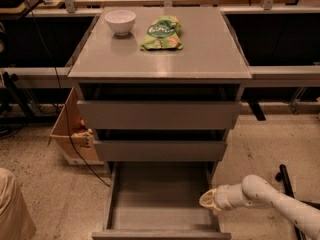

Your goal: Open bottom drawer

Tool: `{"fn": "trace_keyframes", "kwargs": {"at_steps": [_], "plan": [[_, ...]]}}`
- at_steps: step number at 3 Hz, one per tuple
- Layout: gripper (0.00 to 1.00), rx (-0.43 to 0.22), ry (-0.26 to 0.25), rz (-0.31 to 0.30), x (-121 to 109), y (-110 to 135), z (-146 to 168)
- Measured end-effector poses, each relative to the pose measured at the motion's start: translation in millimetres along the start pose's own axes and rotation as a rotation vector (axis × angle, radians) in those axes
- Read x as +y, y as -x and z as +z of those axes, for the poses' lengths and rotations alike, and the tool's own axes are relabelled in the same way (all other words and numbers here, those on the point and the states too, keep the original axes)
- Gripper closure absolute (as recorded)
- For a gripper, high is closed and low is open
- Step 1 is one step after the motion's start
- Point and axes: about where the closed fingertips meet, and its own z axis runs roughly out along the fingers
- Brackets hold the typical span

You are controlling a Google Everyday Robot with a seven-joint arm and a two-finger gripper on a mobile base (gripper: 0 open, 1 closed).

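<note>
- Jaws of the gripper (208, 200) — spread or pressed together, I cannot tell; the gripper sits at the right wall of the bottom drawer (160, 204), toward its near end.
- That bottom drawer stands pulled out toward the near side, grey inside showing.
</note>
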Motion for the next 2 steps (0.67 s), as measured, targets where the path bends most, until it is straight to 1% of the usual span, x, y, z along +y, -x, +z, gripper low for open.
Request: {"fn": "trace_keyframes", "kwargs": {"at_steps": [1,2], "plan": [[1.00,0.000,0.000,0.000,0,0,0],[1.00,-0.020,0.036,0.013,0,-8,22]]}}
